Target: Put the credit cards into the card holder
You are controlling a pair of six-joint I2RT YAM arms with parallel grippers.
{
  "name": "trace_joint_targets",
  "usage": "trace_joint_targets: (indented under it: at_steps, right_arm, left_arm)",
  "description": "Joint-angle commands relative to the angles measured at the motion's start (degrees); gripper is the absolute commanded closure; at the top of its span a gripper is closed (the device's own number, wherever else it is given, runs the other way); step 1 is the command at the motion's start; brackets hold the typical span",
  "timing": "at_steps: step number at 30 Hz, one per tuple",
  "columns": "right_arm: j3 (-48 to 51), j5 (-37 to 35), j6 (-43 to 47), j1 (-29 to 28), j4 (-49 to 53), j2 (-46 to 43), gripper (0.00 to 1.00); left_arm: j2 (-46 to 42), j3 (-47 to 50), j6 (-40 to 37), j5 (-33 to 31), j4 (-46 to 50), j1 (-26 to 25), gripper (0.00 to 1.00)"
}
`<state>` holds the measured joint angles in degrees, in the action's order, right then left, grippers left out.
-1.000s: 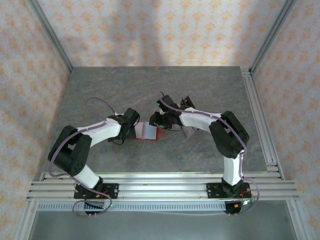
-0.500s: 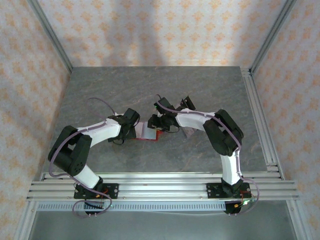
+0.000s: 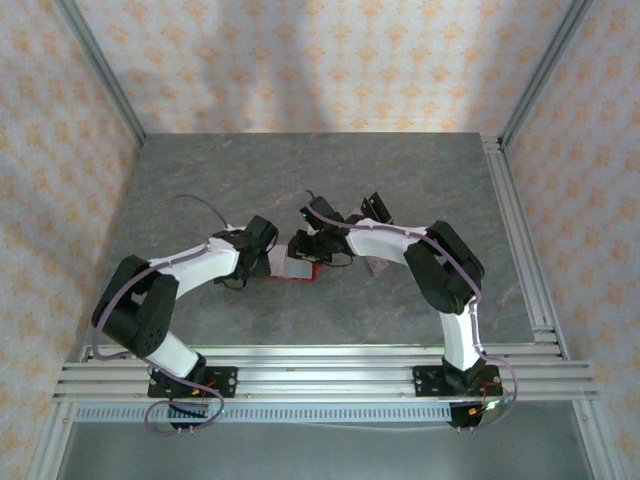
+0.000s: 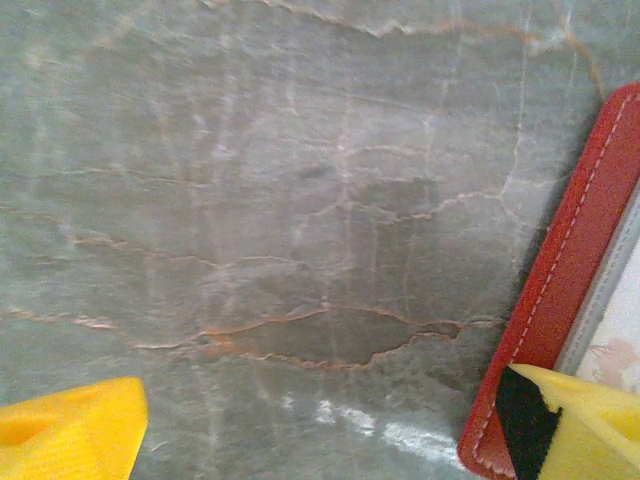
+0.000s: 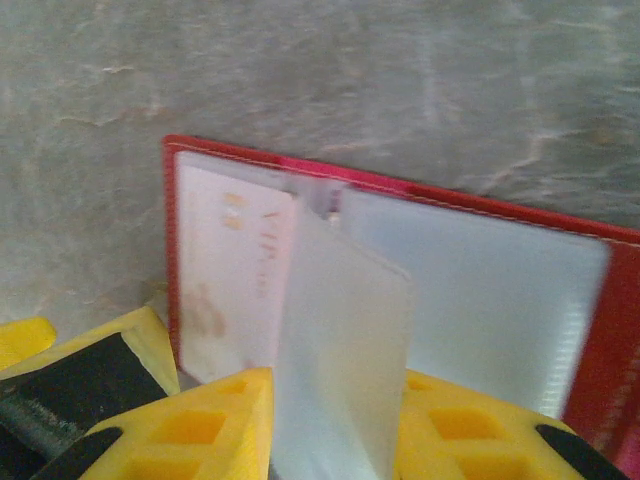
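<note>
**Right tool straddles a clear sleeve of the open wallet; left tool spread wide at its edge**

The wallet (image 5: 606, 340) lies open and flat on the grey marbled worktop (image 4: 250, 200), red cover down and pale lining up. It is directly ahead of the right tool (image 5: 335, 415). In the overhead view it sits between the two tools.

The right tool is part open around a clear sleeve of the wallet. Its yellow fingers (image 5: 200, 430) are on both sides of the sleeve. The sleeve stands nearly on edge, leaning a little, and its far edge reaches the wallet's middle fold. The near part of the sleeve is hidden between the fingers. To the left of that tool a card (image 5: 228, 275), with faint print on it, lies flat in the wallet's left half.

The left tool (image 4: 315, 405) is released, its fingers spread wide with bare worktop between them and nothing held. One finger (image 4: 580, 425) overlaps the wallet's red stitched edge and seems to rest on it. The other finger (image 4: 65, 440) is well apart from the wallet, over bare stone.

Behind the right tool, beside its arm, a few flat pieces (image 3: 380, 266) lie on the worktop, too small to tell apart.
</note>
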<state>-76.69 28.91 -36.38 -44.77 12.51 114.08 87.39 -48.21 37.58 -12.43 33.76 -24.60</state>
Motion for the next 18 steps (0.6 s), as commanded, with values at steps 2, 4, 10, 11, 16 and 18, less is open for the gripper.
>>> trace_joint_targets:
  at_steps: [2, 4, 10, 11, 16, 18]
  right_arm:
    - [-5.57, 1.15, -0.56, -1.84, 0.28, 2.68, 0.67]
    - [-7.64, 1.27, -0.92, -2.28, 0.41, 4.75, 0.67]
    - [-13.65, 3.1, -2.31, -2.86, 0.28, 11.45, 0.67]
    - [-14.43, 3.18, -1.94, -2.85, 0.65, 11.53, 0.67]
    - [-13.96, 3.39, -0.15, -1.35, 1.7, 5.29, 0.65]
    - [-11.66, 3.11, 0.17, -0.38, 1.55, 0.76, 0.64]
  left_arm:
    - [-7.54, 0.22, 1.41, -5.41, 5.35, 2.57, 0.08]
    - [-9.6, -0.27, 1.37, -5.89, 6.5, 3.28, 0.08]
    - [-11.87, -1.22, 1.53, -5.94, 8.08, 3.59, 0.08]
    - [-11.89, -1.4, 1.48, -5.62, 8.19, 3.59, 0.08]
    - [-11.76, -1.61, 0.21, -4.17, 6.81, 3.59, 0.08]
    - [-11.23, -1.83, -0.66, -3.45, 6.22, 3.59, 0.08]
